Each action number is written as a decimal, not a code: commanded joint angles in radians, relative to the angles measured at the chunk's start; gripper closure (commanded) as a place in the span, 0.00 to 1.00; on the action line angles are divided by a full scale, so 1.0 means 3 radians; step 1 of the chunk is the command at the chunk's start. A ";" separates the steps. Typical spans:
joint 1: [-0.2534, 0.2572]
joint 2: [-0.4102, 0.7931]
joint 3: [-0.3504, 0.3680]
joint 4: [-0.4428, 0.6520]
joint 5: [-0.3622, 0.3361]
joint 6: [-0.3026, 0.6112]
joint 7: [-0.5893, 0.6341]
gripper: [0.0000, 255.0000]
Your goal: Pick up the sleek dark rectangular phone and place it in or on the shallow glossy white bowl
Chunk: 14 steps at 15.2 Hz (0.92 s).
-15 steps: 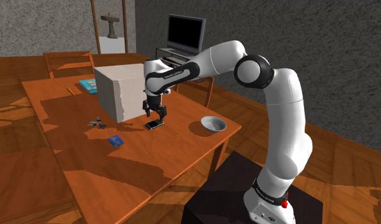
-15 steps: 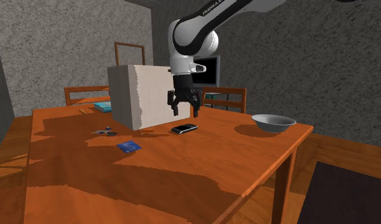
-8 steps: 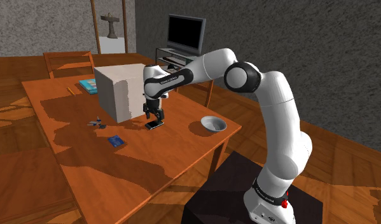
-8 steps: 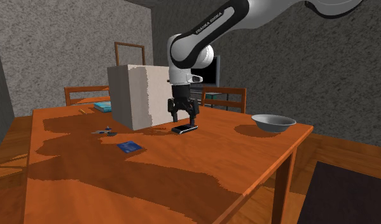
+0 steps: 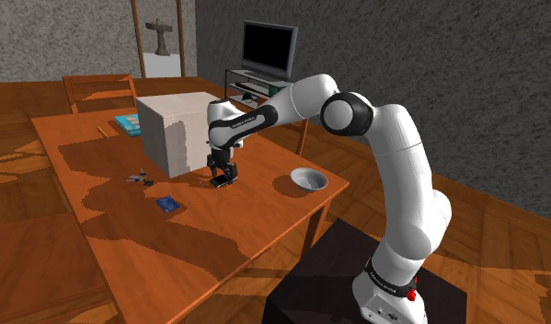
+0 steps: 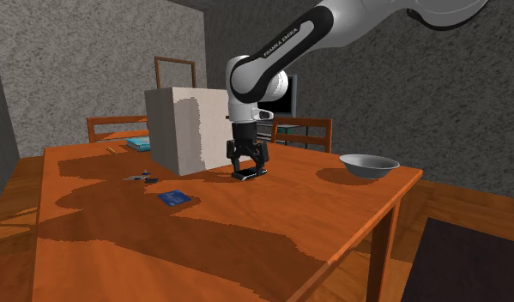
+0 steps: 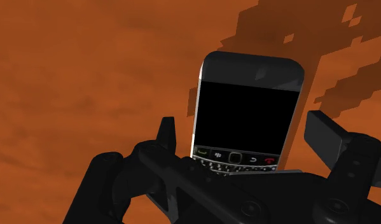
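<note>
**Pincer straddles phone on wooden counter**

The black pincer (image 6: 249, 163) stands low over the counter (image 6: 246, 227), pointing straight down, its two fingers spread apart and clasping nothing. The dark rectangular phone (image 7: 249, 105) lies flat on the wood between them, screen up, its keypad end under the hand. In the wrist view a strip of bare counter shows between each finger (image 7: 327, 135) and the phone's edge. A big white box (image 6: 182, 129) stands just behind the pincer in the second exterior view. The shallow white bowl (image 6: 369, 164) rests well apart from the phone, near the counter's corner at that view's right. A small blue card (image 6: 174, 197) lies toward that view's left.
</note>
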 commanded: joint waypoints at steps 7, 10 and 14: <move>0.0002 0.0002 0.0000 0.0002 0.0000 0.0000 0.0002 1.00; 0.0002 0.0002 0.0000 0.0004 0.0000 -0.0002 0.0001 1.00; -0.0002 -0.0022 0.0004 0.0007 0.0006 -0.0028 -0.0004 1.00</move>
